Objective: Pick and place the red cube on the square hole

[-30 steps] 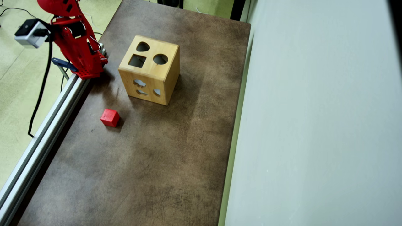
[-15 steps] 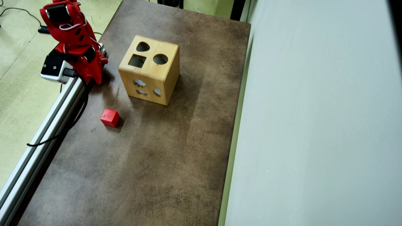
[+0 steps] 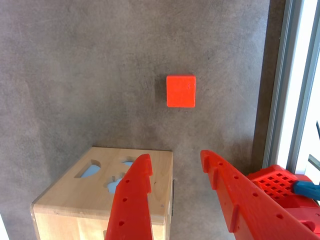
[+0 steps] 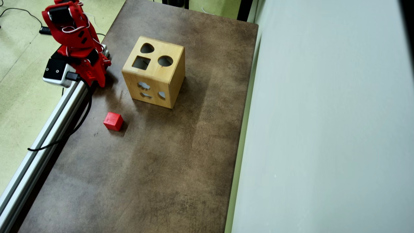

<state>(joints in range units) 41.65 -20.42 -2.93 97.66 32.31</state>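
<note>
Red plastic arm [image 4: 76, 38], white wires, holed fingers [image 3: 132, 200].

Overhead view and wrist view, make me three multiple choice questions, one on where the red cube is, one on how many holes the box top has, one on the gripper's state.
1. Where is the red cube?
A. On the table, apart from the wooden box
B. In the square hole
C. Between the fingers

2. How many holes are in the box top?
A. One
B. Three
C. Five

3. The gripper is:
A. Shut on the cube
B. Open, empty
C. Out of view

Answers: 1 A, bare table surrounds it in the overhead view. 2 B, square, round and heart-like. 3 B, the wrist view shows a gap with nothing inside.
</note>
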